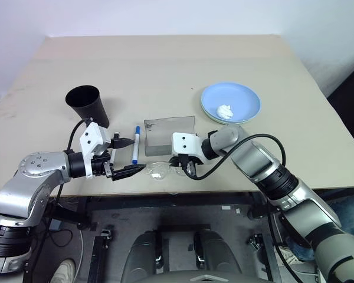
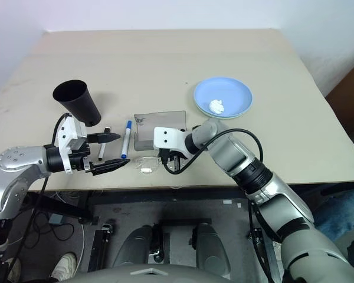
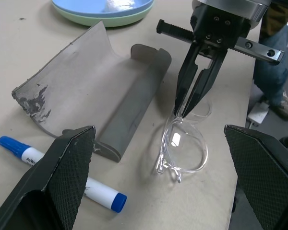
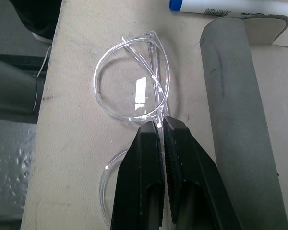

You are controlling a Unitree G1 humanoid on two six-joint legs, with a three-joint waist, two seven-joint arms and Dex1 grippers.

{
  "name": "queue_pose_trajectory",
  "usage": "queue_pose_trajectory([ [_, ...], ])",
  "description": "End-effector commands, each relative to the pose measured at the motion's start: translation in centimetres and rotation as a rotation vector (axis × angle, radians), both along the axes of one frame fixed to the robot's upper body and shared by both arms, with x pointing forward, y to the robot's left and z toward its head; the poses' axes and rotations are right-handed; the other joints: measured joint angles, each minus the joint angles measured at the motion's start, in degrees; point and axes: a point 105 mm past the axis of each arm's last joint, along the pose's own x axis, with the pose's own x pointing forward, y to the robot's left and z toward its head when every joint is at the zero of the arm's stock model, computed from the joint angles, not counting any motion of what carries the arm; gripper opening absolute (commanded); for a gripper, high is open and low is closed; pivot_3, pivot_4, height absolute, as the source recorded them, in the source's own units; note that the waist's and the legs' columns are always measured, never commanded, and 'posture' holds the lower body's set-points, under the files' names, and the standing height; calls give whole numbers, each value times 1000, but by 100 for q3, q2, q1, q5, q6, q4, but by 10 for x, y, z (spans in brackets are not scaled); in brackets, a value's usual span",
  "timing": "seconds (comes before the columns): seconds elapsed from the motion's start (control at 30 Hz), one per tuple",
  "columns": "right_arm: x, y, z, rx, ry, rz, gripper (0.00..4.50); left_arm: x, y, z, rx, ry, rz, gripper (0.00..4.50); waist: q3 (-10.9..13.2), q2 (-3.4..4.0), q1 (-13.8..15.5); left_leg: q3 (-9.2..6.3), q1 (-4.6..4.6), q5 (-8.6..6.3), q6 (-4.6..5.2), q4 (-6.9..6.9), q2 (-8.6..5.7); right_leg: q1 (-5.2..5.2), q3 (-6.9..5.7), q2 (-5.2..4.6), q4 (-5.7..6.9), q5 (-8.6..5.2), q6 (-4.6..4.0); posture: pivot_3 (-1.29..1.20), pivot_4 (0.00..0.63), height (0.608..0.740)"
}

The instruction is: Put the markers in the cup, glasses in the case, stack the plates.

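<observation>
Head view: the glasses [image 1: 161,170] lie at the table's [image 1: 165,71] six o'clock edge, faint against it. Left wrist view: the right gripper [image 3: 186,103] is clamped on their frame; the case [image 3: 93,98] lies open at nine o'clock. The left gripper [image 1: 123,157] gapes wide.

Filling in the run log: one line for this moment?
right gripper: shut on glasses | left gripper: open | case: open | plates: stacked
</observation>
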Motion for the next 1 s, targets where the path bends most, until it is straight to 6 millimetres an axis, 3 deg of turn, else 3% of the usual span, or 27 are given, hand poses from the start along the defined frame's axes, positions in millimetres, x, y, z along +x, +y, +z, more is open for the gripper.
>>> queue_pose_trajectory([
  [0.03,3,-1,15,7,-18,-10,23,-3,-4,9,-15,-29,-14,4500,0,0,0,0,0,0,-1,0,0,0,0,0,0,0,0,0,150,740],
  [0.53,-21,-18,65,128,14,102,23,-2,-5,8,-27,-23,-12,4500,0,1,0,0,-3,-1,-1,-10,1,-4,0,-1,-9,0,-1,0,150,740],
  [0.8,4,-30,103,169,-107,50,23,-3,-5,6,-31,-22,-5,4500,1,1,0,-1,-4,-2,-2,-10,1,-5,0,-1,-10,0,-3,0,150,740],
  [1.0,47,-29,129,181,-268,-37,23,-6,-5,5,-33,-21,2,4500,1,2,-24,1,-6,-2,-2,-14,0,-7,1,-2,-17,1,-4,0,150,740],
])
